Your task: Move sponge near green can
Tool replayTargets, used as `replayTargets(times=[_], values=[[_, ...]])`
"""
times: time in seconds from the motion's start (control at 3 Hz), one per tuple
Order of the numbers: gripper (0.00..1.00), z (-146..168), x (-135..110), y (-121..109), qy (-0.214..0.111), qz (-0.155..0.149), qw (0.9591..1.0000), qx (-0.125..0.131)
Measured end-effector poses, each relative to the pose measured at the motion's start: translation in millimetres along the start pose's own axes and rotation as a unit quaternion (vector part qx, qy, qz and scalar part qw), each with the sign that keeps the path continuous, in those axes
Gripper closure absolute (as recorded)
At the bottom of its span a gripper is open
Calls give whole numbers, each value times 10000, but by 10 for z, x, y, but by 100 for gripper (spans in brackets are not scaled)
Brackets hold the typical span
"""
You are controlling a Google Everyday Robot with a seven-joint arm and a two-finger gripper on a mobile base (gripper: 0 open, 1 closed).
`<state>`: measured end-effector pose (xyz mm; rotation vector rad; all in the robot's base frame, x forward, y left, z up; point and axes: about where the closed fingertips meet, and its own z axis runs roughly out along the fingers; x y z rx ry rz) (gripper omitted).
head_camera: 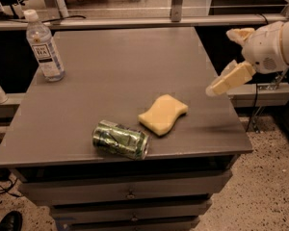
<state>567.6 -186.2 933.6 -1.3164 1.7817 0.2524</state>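
Observation:
The pale yellow sponge (163, 114) lies flat on the grey table (120, 66), near the front right. The dented green can (120, 139) lies on its side just to the sponge's left and front, a small gap between them. My gripper (226, 61) is at the table's right edge, above and to the right of the sponge, well apart from it. Its cream fingers (231, 78) are spread open and hold nothing.
A clear plastic bottle with a white cap (44, 47) stands upright at the table's back left. Drawers (130, 194) sit under the tabletop. A rail and shelf run behind the table. Speckled floor lies to the right.

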Motion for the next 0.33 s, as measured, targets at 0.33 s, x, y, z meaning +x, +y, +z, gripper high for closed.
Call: replayTargets(times=[0.33], values=[[0,-50,-63,-81,-55,-35,9999,100]])
